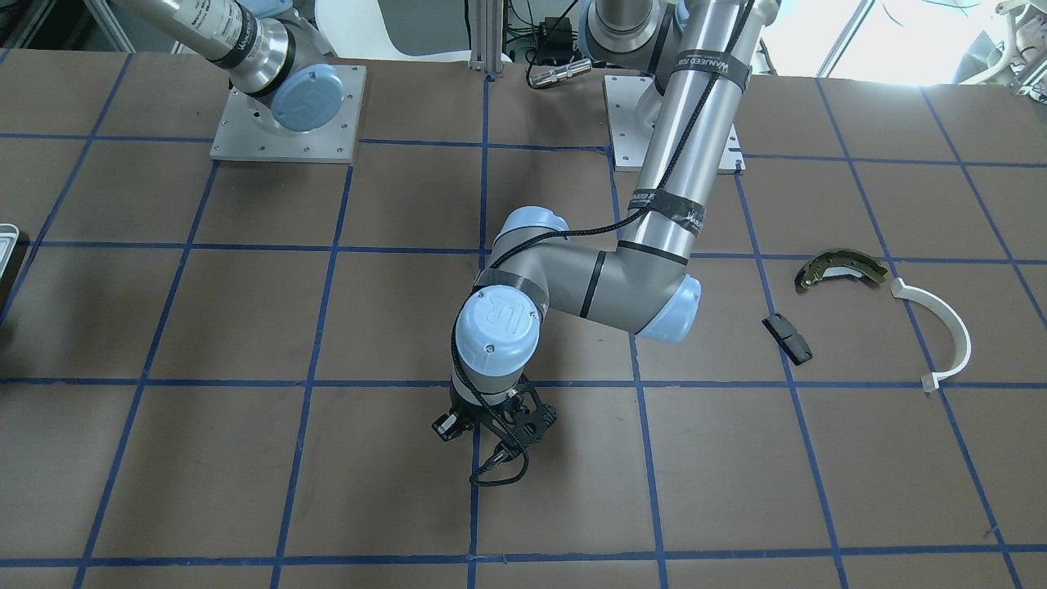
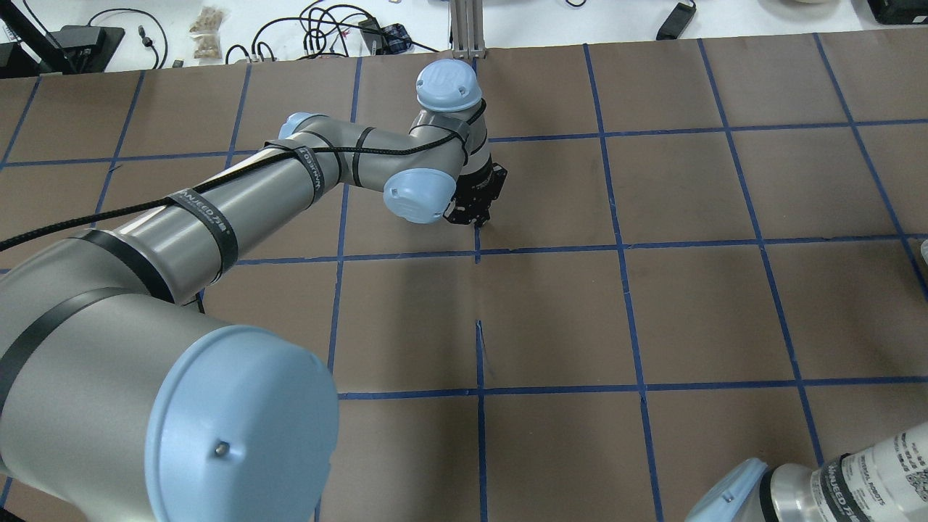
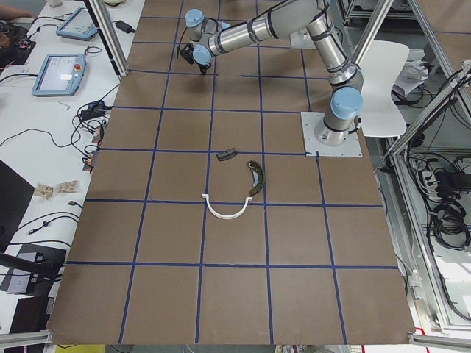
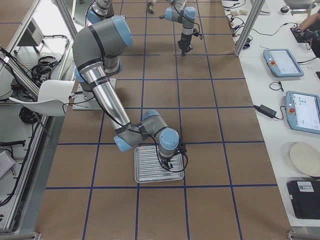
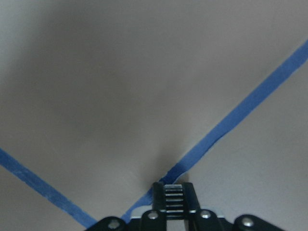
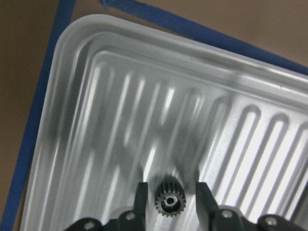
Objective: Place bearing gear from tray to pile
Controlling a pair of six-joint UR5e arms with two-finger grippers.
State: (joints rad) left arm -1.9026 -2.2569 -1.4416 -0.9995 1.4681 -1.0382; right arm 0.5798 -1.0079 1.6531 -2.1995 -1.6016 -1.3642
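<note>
A small dark bearing gear (image 6: 168,203) lies on the ribbed silver tray (image 6: 96,96). My right gripper (image 6: 170,188) is open and low over the tray, one finger on each side of the gear with a gap on both sides. In the exterior right view the gripper (image 4: 168,161) hides the gear over the tray (image 4: 150,170). The pile lies far off: an olive-gold brake shoe (image 1: 842,268), a white half-ring (image 1: 949,335) and a black pad (image 1: 788,338). My left gripper (image 5: 174,188) is shut on a small gear, low over a blue tape crossing mid-table (image 1: 491,429).
The brown table has a blue tape grid (image 2: 623,246). A sliver of the tray shows at the front-facing view's left edge (image 1: 8,241). The left arm's elbow (image 1: 662,307) hangs over the table between its gripper and the pile. Tablets and cables lie on side benches (image 4: 287,62).
</note>
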